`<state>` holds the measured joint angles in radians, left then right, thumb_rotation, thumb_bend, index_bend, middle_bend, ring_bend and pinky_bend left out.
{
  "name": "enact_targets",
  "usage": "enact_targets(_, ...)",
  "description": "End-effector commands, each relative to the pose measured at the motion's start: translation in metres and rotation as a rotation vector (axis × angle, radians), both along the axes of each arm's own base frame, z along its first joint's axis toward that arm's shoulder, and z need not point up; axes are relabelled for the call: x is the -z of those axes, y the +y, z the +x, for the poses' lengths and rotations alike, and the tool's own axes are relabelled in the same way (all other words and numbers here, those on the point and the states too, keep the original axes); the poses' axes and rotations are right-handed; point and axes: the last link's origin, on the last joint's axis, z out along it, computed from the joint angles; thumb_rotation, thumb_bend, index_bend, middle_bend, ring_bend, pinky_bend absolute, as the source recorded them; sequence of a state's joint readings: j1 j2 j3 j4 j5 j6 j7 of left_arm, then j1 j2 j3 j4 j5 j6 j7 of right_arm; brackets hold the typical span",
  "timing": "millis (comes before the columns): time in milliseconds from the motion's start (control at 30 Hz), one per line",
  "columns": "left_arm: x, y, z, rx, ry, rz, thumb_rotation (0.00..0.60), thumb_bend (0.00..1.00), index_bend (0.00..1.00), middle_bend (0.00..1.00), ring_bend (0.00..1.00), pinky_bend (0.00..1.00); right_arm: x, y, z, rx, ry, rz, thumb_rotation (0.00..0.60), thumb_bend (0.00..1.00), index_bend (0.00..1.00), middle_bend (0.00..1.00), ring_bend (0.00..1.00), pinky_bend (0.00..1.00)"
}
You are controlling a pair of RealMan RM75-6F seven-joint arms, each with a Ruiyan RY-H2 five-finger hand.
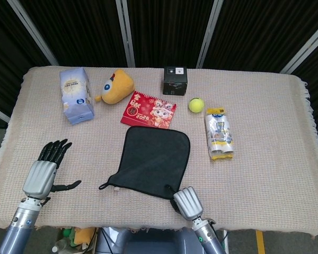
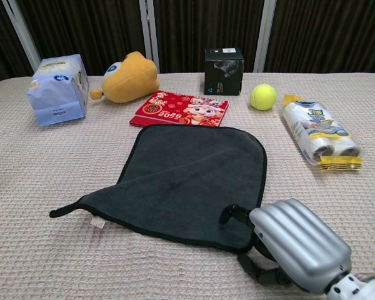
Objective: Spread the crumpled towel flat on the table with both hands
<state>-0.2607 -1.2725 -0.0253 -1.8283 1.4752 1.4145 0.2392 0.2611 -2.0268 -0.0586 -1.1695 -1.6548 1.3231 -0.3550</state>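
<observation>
Towel (image 2: 194,181) is lying mostly flat. Right hand (image 2: 297,250) is sitting at towel's near right corner, fingers curled under; grip unclear. Left hand (image 1: 44,172) is resting well left of towel, fingers spread, empty.

A lab-style test bench: cloth-covered table (image 1: 265,174) ringed by black curtains (image 1: 164,26) on metal posts (image 1: 124,32).

Matt dark cloth towel (image 2: 194,178)
</observation>
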Motion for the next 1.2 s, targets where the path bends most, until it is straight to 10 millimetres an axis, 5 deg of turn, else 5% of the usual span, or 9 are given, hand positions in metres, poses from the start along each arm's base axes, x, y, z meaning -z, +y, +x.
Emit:
enact_targets(33,0.0005,-0.0001,0.0001,0.001,0.001,-0.001,0.600,0.00,0.07,0.02,0.00,0.00,0.0016,-0.0008,0.0015,-0.001,-0.008,-0.003,0.600,0.29,0.30,0.99,1.00,1.00)
enact_targets(500,0.0029,-0.0013,0.0009,0.010,0.002,-0.006,0.600,0.00,0.07,0.02,0.00,0.00,0.0033,-0.0032,0.0066,-0.031,-0.081,-0.045,0.600,0.29,0.30,0.99,1.00,1.00)
enact_targets(833,0.0053,-0.0026,0.0018,0.015,0.006,-0.015,0.600,0.00,0.07,0.02,0.00,0.00,0.0056,-0.0051,0.0066,-0.028,-0.094,-0.048,0.600,0.29,0.52,0.99,1.00,1.00)
enact_targets(1200,0.0069,-0.0037,0.0020,0.017,0.008,-0.022,0.600,0.00,0.06,0.02,0.00,0.00,0.0103,-0.0080,0.0082,-0.022,-0.127,-0.051,0.600,0.35,0.56,0.99,1.00,1.00)
